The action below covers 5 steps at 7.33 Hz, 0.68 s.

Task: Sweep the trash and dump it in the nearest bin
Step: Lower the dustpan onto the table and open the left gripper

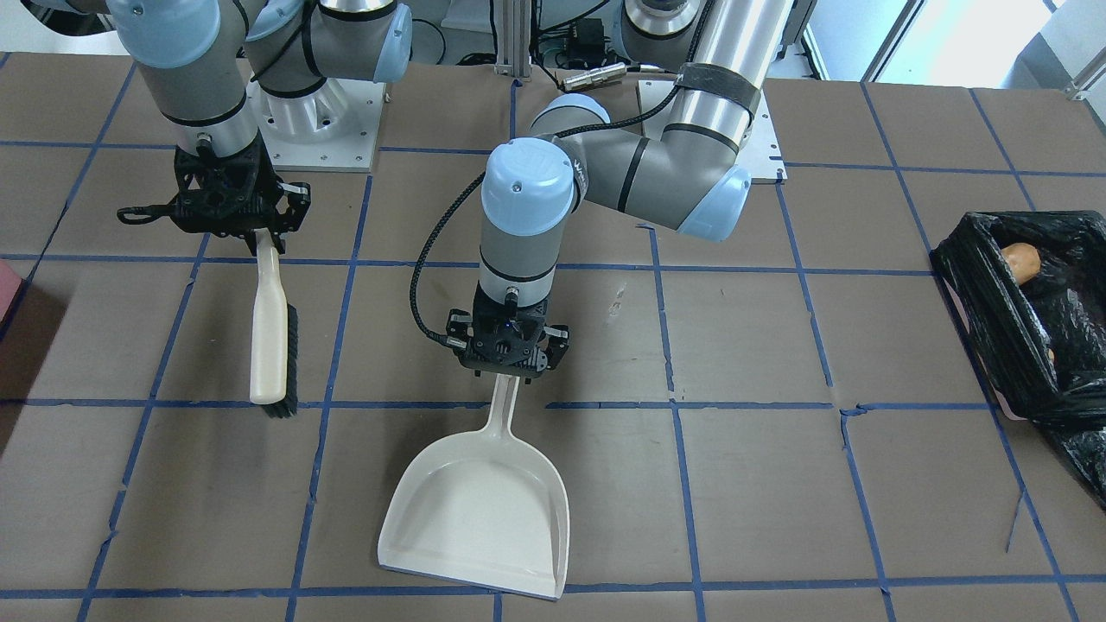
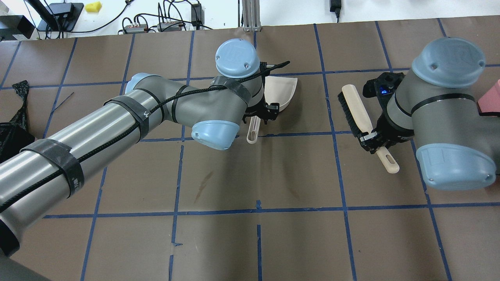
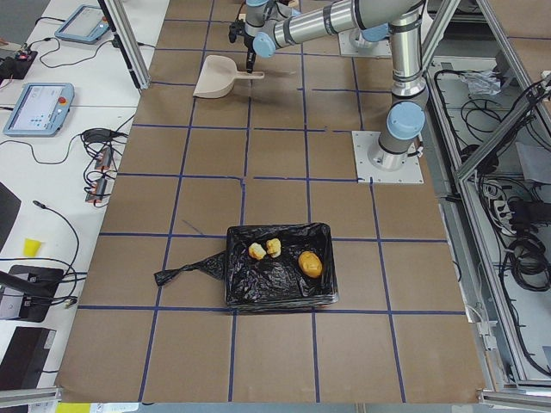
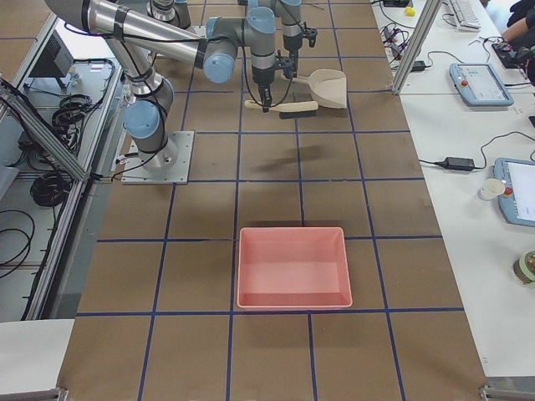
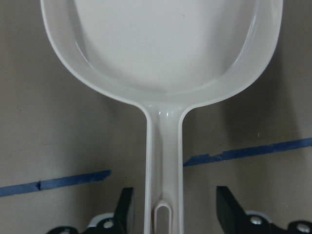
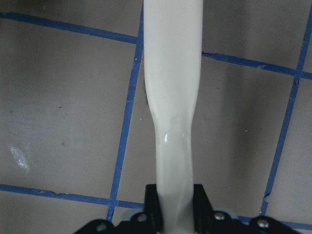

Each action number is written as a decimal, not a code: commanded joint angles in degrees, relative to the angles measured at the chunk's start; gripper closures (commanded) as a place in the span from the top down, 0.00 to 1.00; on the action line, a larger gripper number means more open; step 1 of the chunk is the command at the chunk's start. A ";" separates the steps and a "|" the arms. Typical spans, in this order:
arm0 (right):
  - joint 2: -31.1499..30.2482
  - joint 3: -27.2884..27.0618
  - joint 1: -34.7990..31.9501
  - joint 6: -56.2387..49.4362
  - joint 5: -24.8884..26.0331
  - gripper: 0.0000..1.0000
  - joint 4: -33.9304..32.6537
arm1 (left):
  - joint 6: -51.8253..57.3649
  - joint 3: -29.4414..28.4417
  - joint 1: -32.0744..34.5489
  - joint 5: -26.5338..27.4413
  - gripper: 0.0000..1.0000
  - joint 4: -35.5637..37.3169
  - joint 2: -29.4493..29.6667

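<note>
The trash lies inside the bin [image 3: 237, 284], a container lined with black plastic: the tan-orange lump [image 3: 311, 263] and two small scraps [image 3: 256, 250] [image 3: 274, 247]. In the front-facing view the bin [image 1: 1037, 345] is at the right edge and the lump [image 1: 1022, 261] shows in it. My left gripper [image 1: 510, 373] is open, one finger on each side of the handle of the empty cream dustpan [image 1: 479, 510], which lies flat on the table. The left wrist view [image 5: 175, 214] shows gaps beside the handle. My right gripper [image 1: 263, 233] is shut on the handle of the cream brush [image 1: 270, 337].
A pinkish-red tray [image 4: 292, 267] stands on the robot's right end of the table, far from the bin. The table is brown with blue tape lines [image 1: 674, 406]. The arm bases [image 1: 320, 121] stand at the back edge.
</note>
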<state>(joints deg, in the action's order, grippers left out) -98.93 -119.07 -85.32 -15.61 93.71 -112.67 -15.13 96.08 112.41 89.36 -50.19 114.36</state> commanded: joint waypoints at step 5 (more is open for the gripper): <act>-3.36 -0.20 -3.09 8.09 -4.05 0.16 3.94 | 13.53 -1.25 -12.99 3.10 1.00 -14.71 -11.85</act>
<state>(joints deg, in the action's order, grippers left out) -100.80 -119.16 -86.77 -11.78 91.27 -110.37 -4.29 95.01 102.20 92.55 -58.62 106.46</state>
